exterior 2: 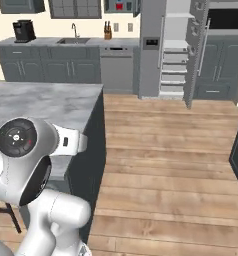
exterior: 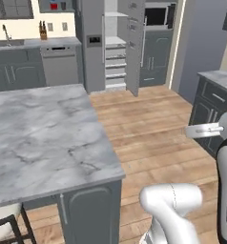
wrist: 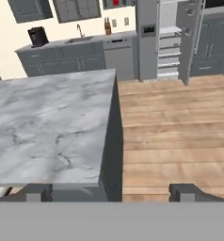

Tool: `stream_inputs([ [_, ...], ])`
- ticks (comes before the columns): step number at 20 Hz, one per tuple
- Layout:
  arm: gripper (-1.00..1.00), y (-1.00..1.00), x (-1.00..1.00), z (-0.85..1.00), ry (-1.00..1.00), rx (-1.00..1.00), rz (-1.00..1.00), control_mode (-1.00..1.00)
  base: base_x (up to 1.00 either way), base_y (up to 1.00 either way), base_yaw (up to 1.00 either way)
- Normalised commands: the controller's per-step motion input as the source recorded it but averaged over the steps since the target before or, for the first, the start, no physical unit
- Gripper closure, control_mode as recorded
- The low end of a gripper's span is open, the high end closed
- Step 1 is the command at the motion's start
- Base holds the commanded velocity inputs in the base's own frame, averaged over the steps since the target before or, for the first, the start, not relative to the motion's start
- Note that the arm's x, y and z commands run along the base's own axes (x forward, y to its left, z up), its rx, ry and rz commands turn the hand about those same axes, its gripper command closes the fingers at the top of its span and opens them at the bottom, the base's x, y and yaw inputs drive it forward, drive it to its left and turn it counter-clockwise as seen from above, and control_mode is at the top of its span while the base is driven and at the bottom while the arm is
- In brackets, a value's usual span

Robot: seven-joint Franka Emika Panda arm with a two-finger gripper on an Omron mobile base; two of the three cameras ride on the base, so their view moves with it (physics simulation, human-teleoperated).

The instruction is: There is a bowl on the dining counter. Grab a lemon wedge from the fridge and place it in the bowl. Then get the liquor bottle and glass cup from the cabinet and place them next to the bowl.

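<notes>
- While my end effector hangs short of the near corner of the dining counter, the hand view shows my two finger tips set wide apart with nothing between them, so I am open and carrying nothing.
- Below and ahead of my end effector lies the marble top of the counter; to its right the wooden floor runs away toward the far wall.
- Far ahead and a little right of my end effector stands the fridge, its right door swung open so the white shelves inside show; I cannot make out a lemon wedge on them from here.
- From the left base view I get the same fridge and its open door, plus a chair tucked at the near edge of the counter, which my hand view barely catches.
- That left view also shows a second marble worktop off to my right, which the hand view does not.
- From the right base view and the hand view I see a black coffee machine and a sink tap on the far worktop, well ahead and left of my end effector.
- High on the far wall, the cabinet stands open with something red and something dark inside; they are too small to name.
</notes>
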Motion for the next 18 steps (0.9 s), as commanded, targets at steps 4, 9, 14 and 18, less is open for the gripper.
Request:
stream_inputs([
  [4,-1.0,0.0,0.0,0.0,0.0,0.0,0.0,1.0,0.82,-1.0,0.11],
  [9,-1.0,0.0,0.0,0.0,0.0,0.0,0.0,1.0,0.98,-0.99,0.15],
  [14,-1.0,0.0,0.0,0.0,0.0,0.0,0.0,1.0,1.0,-0.54,0.27],
  [18,-1.0,0.0,0.0,0.0,0.0,0.0,0.0,1.0,1.0,-0.18,0.37],
])
